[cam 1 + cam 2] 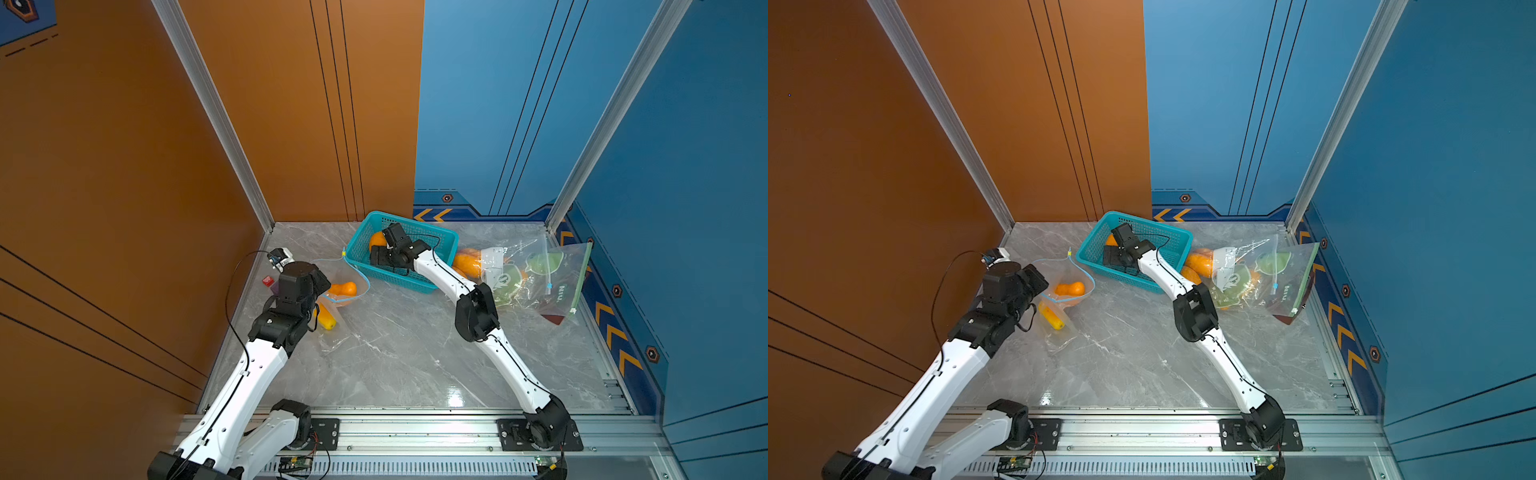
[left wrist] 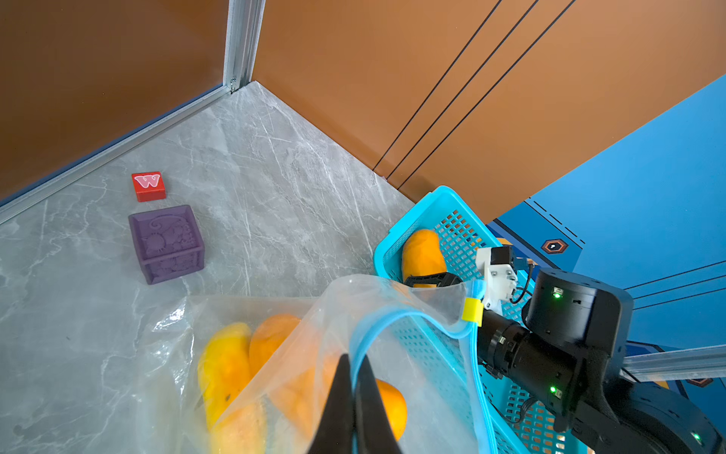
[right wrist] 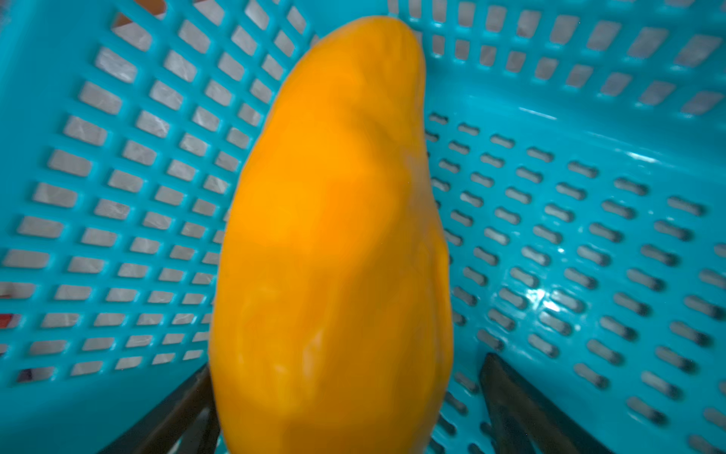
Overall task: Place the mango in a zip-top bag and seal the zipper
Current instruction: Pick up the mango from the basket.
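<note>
One mango (image 3: 334, 243) between jaws of open right pincer (image 3: 345, 365); left pincer (image 2: 355, 358) tight on bag (image 2: 432, 298)

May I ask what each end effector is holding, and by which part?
The left end effector pinches the zip-top bag at its blue zipper edge; the right end effector stands open around the mango, holding nothing.

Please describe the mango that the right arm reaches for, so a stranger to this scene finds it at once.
On the grey table, find the turquoise basket. The mango inside it sits between the open fingers of the right gripper. Unlike every other mango, it is not inside a plastic bag.
</note>
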You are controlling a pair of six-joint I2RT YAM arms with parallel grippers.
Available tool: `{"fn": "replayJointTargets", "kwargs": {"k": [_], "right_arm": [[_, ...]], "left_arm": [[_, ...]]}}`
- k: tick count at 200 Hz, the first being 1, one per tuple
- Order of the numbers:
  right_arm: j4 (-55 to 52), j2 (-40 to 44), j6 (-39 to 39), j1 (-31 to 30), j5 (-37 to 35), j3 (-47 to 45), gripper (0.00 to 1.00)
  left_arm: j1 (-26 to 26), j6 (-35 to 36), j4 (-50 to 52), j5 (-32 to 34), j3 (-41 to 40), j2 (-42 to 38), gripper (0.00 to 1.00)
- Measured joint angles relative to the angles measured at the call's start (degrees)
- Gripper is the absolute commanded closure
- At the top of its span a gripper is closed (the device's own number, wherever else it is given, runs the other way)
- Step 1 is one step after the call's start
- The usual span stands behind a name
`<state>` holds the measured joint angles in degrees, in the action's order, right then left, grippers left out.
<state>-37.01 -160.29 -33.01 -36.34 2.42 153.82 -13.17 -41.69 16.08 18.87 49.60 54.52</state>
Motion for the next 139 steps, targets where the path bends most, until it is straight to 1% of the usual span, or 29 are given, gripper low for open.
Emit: {"fn": "replayJointTargets", "kwargs": {"k": [19,34,42,88,139], "right_arm": [[-0.98,0.00,0.46,0.24,-1.25,0.00,0.03],[-0.92,0.00,0.83,0.59,-1.11,0.00,0.01],[-0.79,0.00,1.11,0.83,-0.81,0.00,0.00],[1.27,-0.07,2.14,2.64,2.29,0.00,0.00],[6.32,-1.77,3.85,3.52,4.48,0.28,0.00]], "left_arm": [[0.00,-0.02,0.00,-0.04,0.00,0.00,1.00],[0.00,-0.04,0.00,-0.07,0.00,0.00,1.00],[0.00,-0.07,0.00,-0.22,0.00,0.00,1.00],[0.04,-0.22,0.00,-0.70,0.00,0.00,1.00],[0.04,-0.46,0.00,-1.14,0.00,0.24,1.00]]}}
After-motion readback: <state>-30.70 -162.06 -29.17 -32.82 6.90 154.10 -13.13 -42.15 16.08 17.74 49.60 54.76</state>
